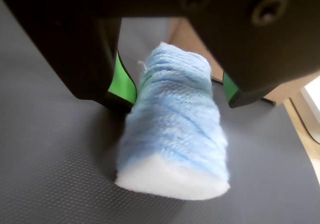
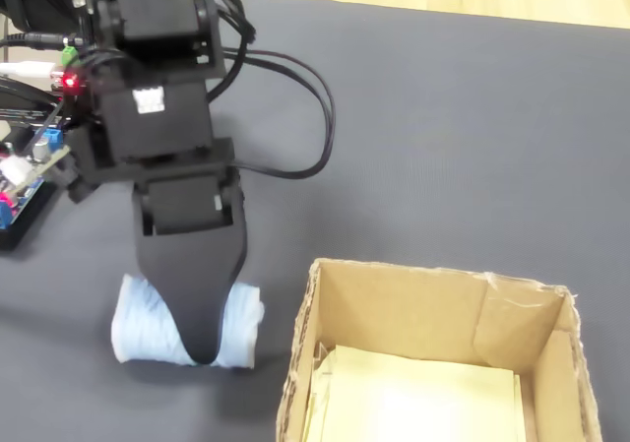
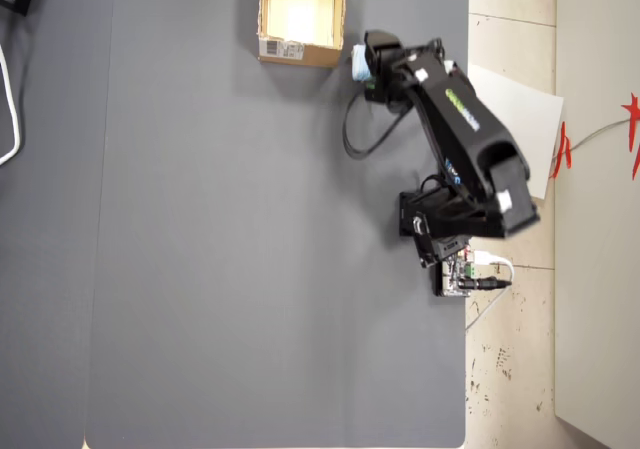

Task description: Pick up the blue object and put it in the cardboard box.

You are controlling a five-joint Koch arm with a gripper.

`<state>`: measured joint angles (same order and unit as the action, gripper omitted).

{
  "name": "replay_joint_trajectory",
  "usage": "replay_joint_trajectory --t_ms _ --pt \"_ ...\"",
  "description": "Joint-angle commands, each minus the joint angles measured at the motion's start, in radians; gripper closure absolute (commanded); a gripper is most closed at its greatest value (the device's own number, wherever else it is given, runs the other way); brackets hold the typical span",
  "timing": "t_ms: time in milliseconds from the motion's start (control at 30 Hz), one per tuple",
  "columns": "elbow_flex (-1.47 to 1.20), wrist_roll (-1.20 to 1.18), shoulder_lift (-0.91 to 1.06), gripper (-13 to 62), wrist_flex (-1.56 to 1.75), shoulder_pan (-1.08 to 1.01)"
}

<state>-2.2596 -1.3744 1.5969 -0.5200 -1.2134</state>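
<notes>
Grey worktop [image 2: 472, 117] carries the blue object [image 1: 172, 134], straddled by spread fingers [image 1: 122, 87], not yet gripped, cardboard box [image 2: 394, 304] with pale yellow sheets inside beside it.

a hobby workbench or small lab: a grey mat [image 3: 250, 269] covers the tabletop, a bare circuit board [image 3: 458, 277] with loose wires sits at the arm's base, and speckled floor tiles [image 3: 505, 369] lie beside.

Wrist close-up; fixed view near; overhead far above.
</notes>
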Motion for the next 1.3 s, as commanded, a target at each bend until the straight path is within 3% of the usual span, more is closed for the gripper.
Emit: replay_joint_trajectory --t_ms 0,100,400,1267 --pt "0.009 -0.017 -0.048 16.1 0.049 -0.026" --pt "0.023 -0.017 -0.078 16.7 0.051 -0.031" --pt "-0.002 -0.051 -0.054 30.8 0.123 -0.031" --pt "-0.183 -0.250 0.298 30.9 0.770 0.072"
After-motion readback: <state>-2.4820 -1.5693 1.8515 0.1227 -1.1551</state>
